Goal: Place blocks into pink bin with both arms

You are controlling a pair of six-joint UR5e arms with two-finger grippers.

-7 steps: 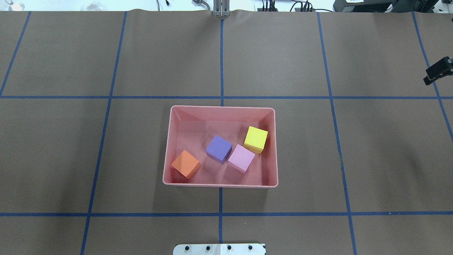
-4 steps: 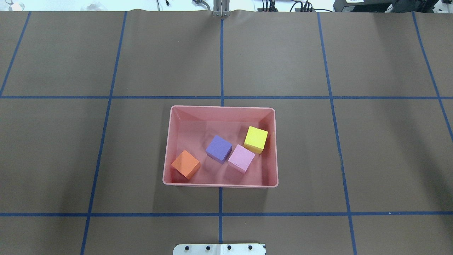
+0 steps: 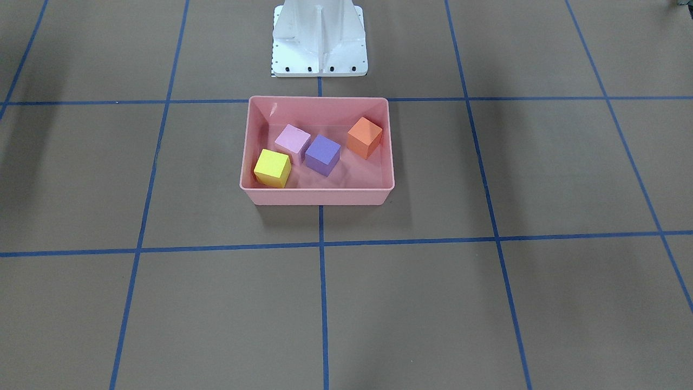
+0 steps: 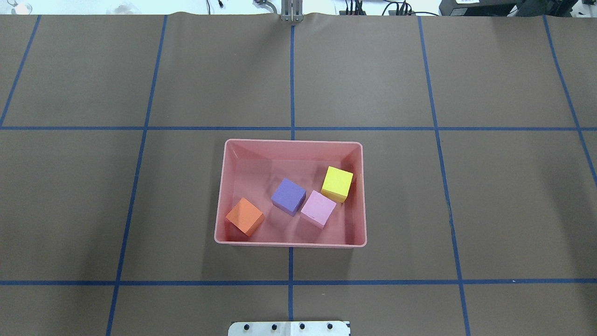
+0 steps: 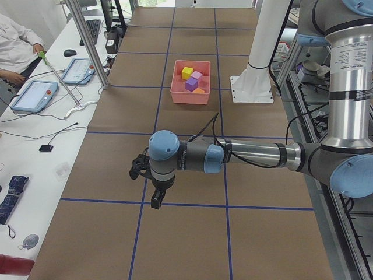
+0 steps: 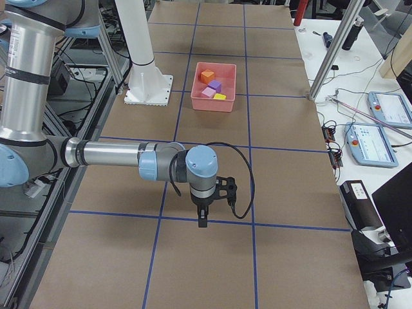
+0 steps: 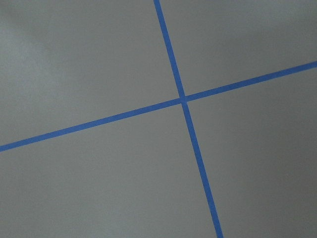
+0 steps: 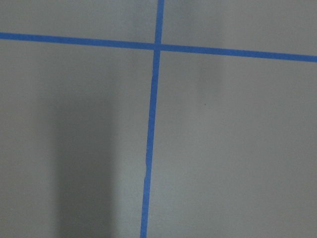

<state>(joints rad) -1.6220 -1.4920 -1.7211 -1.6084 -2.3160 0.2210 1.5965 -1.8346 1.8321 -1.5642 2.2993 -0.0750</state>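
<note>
The pink bin (image 4: 289, 141) (image 3: 316, 189) sits at the table's middle. All the blocks lie inside it: orange (image 4: 245, 216) (image 3: 364, 137), purple (image 4: 288, 196) (image 3: 322, 154), light pink (image 4: 318, 208) (image 3: 292, 140) and yellow (image 4: 337, 184) (image 3: 272, 168). Neither gripper is near the bin. The left gripper (image 5: 156, 197) hangs over bare table far to the robot's left. The right gripper (image 6: 203, 215) hangs far to the right. Both show only in the side views, so I cannot tell whether they are open or shut. Both wrist views show only table paper and blue tape.
The white arm base (image 3: 319, 43) (image 4: 289, 328) stands just behind the bin. Blue tape lines grid the brown table. A side desk with tablets (image 5: 34, 95), cables and a person's sleeve (image 5: 14, 44) runs along the operators' side, with a metal post (image 5: 87, 44).
The right gripper, seen at the overhead view's right edge one second ago, has left that view. The bin and the blocks have not moved.
</note>
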